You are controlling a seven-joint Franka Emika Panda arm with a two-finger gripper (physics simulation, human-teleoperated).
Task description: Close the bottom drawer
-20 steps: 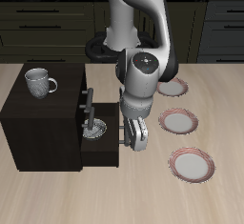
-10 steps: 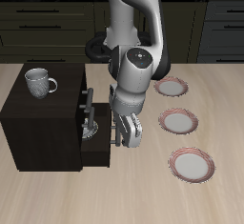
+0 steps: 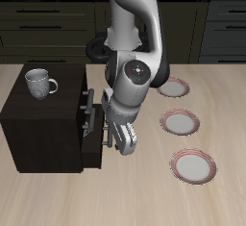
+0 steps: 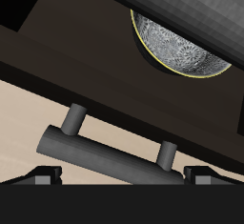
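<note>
The dark brown cabinet (image 3: 38,124) stands on the table. Its bottom drawer (image 3: 94,149) sticks out a little from the cabinet front. My gripper (image 3: 113,141) is right at the drawer's front, pointing at it. In the wrist view the drawer's dark grey bar handle (image 4: 105,154) lies close, between my open fingertips (image 4: 38,177), with my gripper (image 4: 124,177) centred on it. Inside the drawer, a grey bowl with a yellow rim (image 4: 181,49) shows partly under the drawer above.
A grey mug (image 3: 38,82) stands on top of the cabinet. The drawer above has a like handle (image 3: 89,105). Three red-rimmed plates (image 3: 179,123) (image 3: 191,164) (image 3: 174,88) lie on the table beside my arm.
My gripper has moved toward the cabinet, and the bottom drawer has slid inward with it. The bowl in the drawer is now mostly hidden in the exterior view.
</note>
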